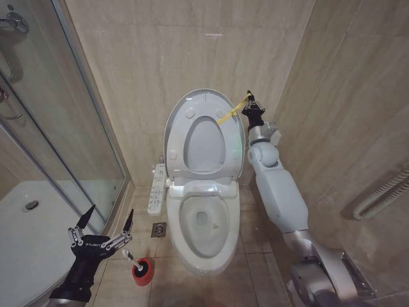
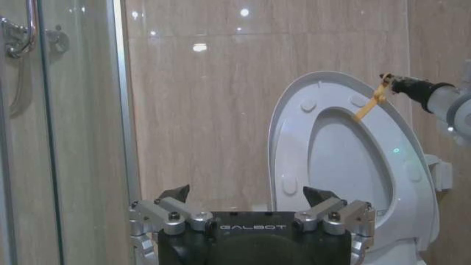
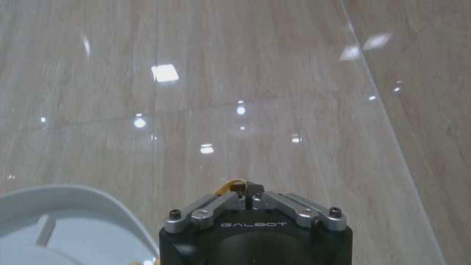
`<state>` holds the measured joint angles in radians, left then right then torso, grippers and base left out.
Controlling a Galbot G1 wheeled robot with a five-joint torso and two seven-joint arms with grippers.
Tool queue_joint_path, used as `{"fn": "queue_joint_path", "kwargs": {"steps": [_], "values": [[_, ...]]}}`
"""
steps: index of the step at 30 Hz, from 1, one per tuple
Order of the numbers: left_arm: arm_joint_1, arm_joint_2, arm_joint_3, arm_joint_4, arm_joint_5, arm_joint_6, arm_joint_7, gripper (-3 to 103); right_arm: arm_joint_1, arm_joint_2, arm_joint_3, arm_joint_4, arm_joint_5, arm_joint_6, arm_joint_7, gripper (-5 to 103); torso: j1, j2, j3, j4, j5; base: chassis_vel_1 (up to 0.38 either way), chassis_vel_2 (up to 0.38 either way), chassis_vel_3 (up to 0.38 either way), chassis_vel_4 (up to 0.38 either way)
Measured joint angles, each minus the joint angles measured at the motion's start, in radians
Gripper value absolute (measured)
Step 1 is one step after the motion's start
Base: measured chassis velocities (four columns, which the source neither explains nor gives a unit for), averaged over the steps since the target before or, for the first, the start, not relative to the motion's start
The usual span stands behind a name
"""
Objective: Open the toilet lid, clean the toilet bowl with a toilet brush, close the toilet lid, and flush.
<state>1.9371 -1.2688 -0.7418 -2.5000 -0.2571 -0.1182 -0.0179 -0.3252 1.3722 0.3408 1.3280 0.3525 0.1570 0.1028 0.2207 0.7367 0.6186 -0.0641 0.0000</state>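
Observation:
The toilet lid (image 1: 204, 144) stands raised against the back wall, and below it the toilet bowl (image 1: 203, 224) lies uncovered with a little water at its bottom. At the lid's upper rim my right gripper (image 1: 250, 102) is shut on the yellow tag (image 1: 231, 112). The left wrist view shows that gripper (image 2: 394, 83), the tag (image 2: 370, 102) and the lid (image 2: 346, 154). In the right wrist view the right gripper (image 3: 250, 193) pinches the tag (image 3: 231, 182) beside the lid's edge (image 3: 66, 221). The toilet brush (image 1: 130, 257) stands in its red holder (image 1: 143, 270) on the floor. Just above and left of it, my left gripper (image 1: 110, 212) (image 2: 245, 193) is open.
A glass shower door (image 1: 64, 128) and shower tray (image 1: 32, 236) close off the left side. A white control panel (image 1: 156, 188) hangs beside the bowl, with a floor drain (image 1: 159, 229) below it. A grab rail (image 1: 383, 192) is on the right wall.

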Motion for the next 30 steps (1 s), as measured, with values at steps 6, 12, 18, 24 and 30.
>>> {"fn": "queue_joint_path", "kwargs": {"steps": [6,12,18,24,30], "values": [[0.0,0.0,0.0,0.0,0.0,0.0,0.0,100,-0.011,0.008,-0.016,0.004,-0.03,-0.029,0.039,1,0.0,0.0,0.0,0.0,0.0,0.0,0.0,0.0,0.0],[0.0,0.0,0.0,0.0,0.0,0.0,0.0,100,-0.016,0.014,-0.005,-0.011,-0.058,-0.035,0.057,1,0.0,0.0,0.0,0.0004,-0.0001,0.0,0.0,0.0,0.0],[0.0,0.0,0.0,0.0,0.0,0.0,0.0,100,-0.034,-0.009,0.002,-0.006,-0.064,-0.053,0.08,1,0.0,0.0,0.0,0.0003,0.0,0.0,0.0,0.0,0.0],[0.0,0.0,0.0,0.0,0.0,0.0,0.0,100,-0.059,-0.038,0.006,0.011,-0.065,-0.082,0.094,1,0.0,0.0,0.0,0.0004,0.0,0.0,0.0,0.0,0.0],[0.0,0.0,0.0,0.0,0.0,0.0,0.0,100,-0.066,-0.043,0.006,0.008,-0.068,-0.099,0.088,1,0.0,0.0,0.0,0.0002,0.0,0.0,0.0,0.0,0.0]]}}
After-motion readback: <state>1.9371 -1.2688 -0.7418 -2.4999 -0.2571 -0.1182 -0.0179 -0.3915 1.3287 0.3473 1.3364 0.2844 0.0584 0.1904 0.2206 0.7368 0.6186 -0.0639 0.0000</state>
